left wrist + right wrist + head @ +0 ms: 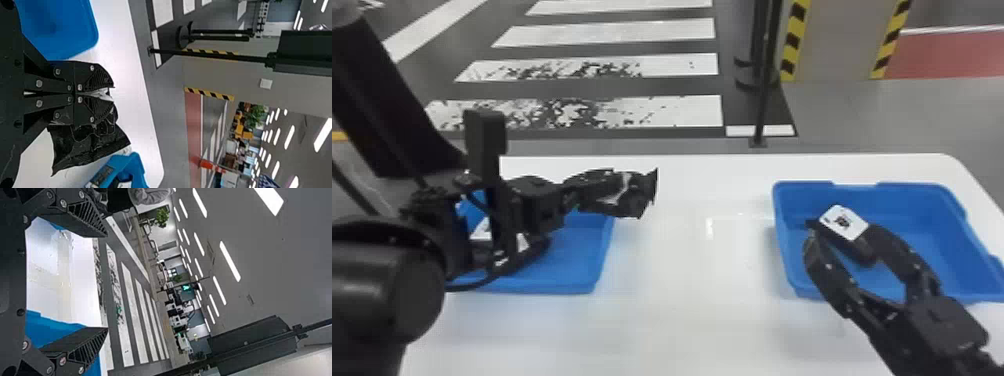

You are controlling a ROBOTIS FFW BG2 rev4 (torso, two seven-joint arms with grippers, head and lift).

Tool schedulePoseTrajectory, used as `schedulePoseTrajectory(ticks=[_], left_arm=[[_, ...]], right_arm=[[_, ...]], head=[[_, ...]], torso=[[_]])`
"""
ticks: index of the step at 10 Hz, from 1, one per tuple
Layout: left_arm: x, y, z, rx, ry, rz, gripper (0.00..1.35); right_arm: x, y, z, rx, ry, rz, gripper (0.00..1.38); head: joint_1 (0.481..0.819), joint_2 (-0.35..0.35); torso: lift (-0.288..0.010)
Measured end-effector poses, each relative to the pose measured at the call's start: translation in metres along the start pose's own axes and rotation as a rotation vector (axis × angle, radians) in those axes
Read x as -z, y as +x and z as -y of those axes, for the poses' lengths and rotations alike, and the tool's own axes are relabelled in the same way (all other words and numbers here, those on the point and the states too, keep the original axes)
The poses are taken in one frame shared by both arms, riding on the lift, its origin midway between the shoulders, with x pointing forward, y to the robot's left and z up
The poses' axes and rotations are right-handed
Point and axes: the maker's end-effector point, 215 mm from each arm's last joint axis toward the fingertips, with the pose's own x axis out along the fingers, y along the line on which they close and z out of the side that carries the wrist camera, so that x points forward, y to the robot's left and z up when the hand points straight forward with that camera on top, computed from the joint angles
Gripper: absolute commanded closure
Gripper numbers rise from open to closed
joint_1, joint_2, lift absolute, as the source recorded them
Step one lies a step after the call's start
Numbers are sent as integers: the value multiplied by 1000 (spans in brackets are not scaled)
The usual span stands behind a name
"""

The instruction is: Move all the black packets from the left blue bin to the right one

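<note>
The left gripper (pixel 632 192) is closed on a black packet (pixel 88 147); in the left wrist view the packet sticks out to one side of the fingers, creased and dark. In the head view this gripper points across the right edge of the left blue bin (pixel 602 260), its tips over the white table (pixel 677 320) between the two bins.

The right gripper (pixel 844 242) has its fingers spread, with nothing gripped between them in the right wrist view. It comes in over the near edge of the right blue bin (pixel 947 240), toward that bin's left part. A black packet with a white label (pixel 843 222) is at this bin, lined up with the spread fingertips in the head view.

White-labelled packets (pixel 482 230) lie in the left bin, partly hidden by the left arm.

Between the bins runs a broad stretch of tabletop, the open room from one rim to the other. Narrower strips of table lie beyond both bins' far rims. Past the table's far edge, a thin black pole (pixel 763 110) stands on the floor near the striped crossing (pixel 612 32).
</note>
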Motion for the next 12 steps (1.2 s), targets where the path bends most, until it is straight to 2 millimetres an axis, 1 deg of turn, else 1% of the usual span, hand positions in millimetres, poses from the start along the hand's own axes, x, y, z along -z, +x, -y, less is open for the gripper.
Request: schedulePoseTrajectory(ticks=[2, 4, 6, 7, 8, 9, 10, 11, 12], left_arm=[[-10, 17, 55, 127, 10, 54, 1205], [-13, 30, 102, 230, 10, 72, 1205], [-17, 39, 139, 311, 14, 87, 1205], [-18, 42, 153, 340, 17, 88, 1205], [-18, 43, 164, 367, 15, 88, 1205], [-18, 44, 175, 392, 12, 89, 1205], [-18, 44, 184, 412, 9, 91, 1205], [-19, 44, 190, 425, 11, 94, 1205], [-20, 44, 193, 430, 15, 98, 1205]], right_arm=[[-7, 12, -21, -63, 20, 14, 193], [-7, 22, -40, -117, 48, 18, 193], [-6, 32, -59, -168, 75, 21, 193], [-5, 36, -67, -186, 84, 22, 197], [-2, 39, -70, -196, 88, 20, 213], [-1, 42, -70, -199, 90, 20, 344], [-1, 44, -69, -200, 90, 19, 726], [2, 45, -69, -200, 98, 12, 921], [6, 46, -68, -201, 116, 4, 1174]], head=[[695, 32], [695, -3], [695, -21], [695, -28], [695, -37], [695, -42], [695, -54], [695, -61], [695, -62]], torso=[[-185], [-185], [-185], [-185], [-185], [-185], [-185], [-185], [-185]])
